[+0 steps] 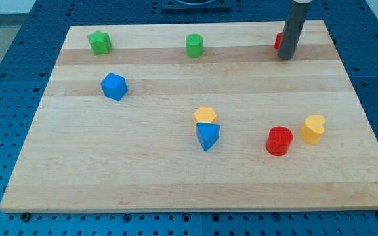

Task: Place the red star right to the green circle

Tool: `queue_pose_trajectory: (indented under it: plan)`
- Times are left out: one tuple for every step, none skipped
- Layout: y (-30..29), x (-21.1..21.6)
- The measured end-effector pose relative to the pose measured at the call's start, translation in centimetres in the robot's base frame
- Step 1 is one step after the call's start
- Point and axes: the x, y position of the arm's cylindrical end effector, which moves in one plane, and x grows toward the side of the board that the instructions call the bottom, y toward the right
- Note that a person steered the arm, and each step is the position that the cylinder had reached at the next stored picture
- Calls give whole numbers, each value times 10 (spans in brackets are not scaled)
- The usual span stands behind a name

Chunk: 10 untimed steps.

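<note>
The green circle (194,46) stands near the view's top, middle of the wooden board. The red star (278,41) is at the top right, mostly hidden behind my rod; only a small red edge shows on the rod's left side. My tip (285,58) rests on the board right beside that red block, on its right and slightly below. The red block lies well to the right of the green circle, in about the same row.
A green star (100,42) sits at the top left. A blue cube lies at the left. A yellow block (205,115) touches a blue triangular block (207,135) at the centre. A red cylinder (279,140) and a yellow heart (313,128) lie at the lower right.
</note>
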Motion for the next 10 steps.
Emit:
queue_pose_trajectory:
  plan:
    - [0, 1]
    - [0, 15]
    - [-22, 26]
    - [-71, 26]
    - [-84, 26]
    - [-86, 26]
    - [-88, 26]
    - [-90, 26]
    - [-90, 26]
    - [-90, 26]
